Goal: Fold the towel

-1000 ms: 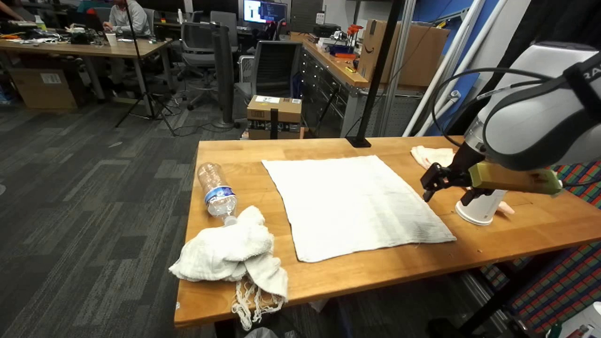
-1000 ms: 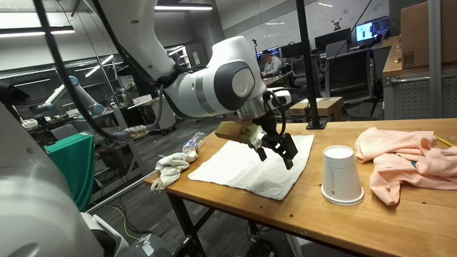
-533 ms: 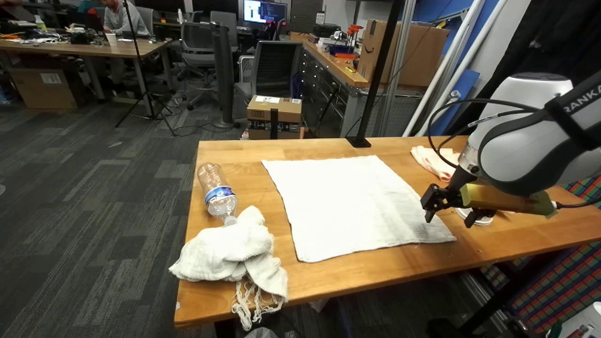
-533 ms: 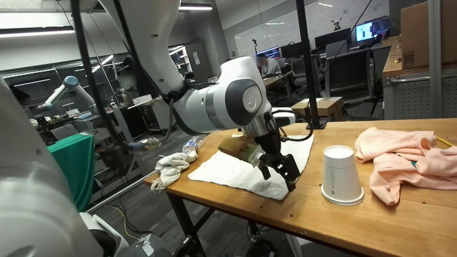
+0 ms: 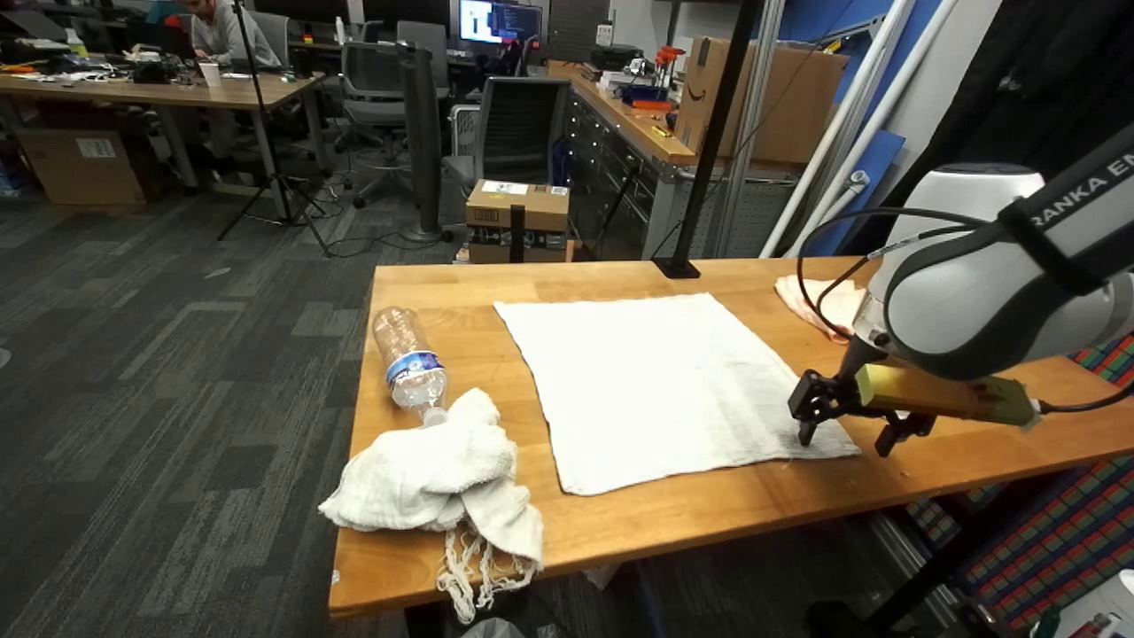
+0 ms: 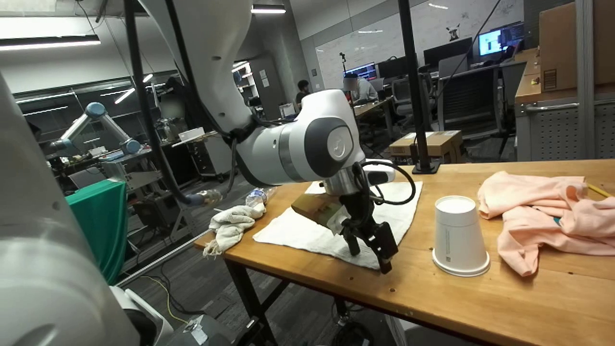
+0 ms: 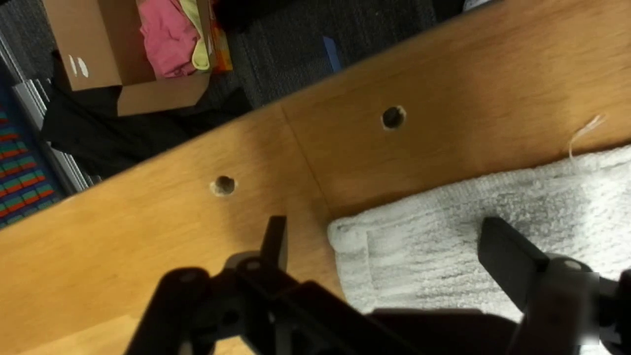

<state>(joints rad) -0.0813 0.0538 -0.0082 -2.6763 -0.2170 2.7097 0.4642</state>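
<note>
Towel (image 5: 660,394) squarish, corner between fingers (image 7: 512,261)

passable gap between towel (image 6: 300,232) and upturned cup (image 6: 459,235), black post (image 6: 415,96) on table (image 6: 466,179)

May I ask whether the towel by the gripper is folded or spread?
Spread: in an exterior view, the towel lies flat, its four corners showing.

White towel (image 5: 656,390), flat on table (image 5: 673,514)
</note>
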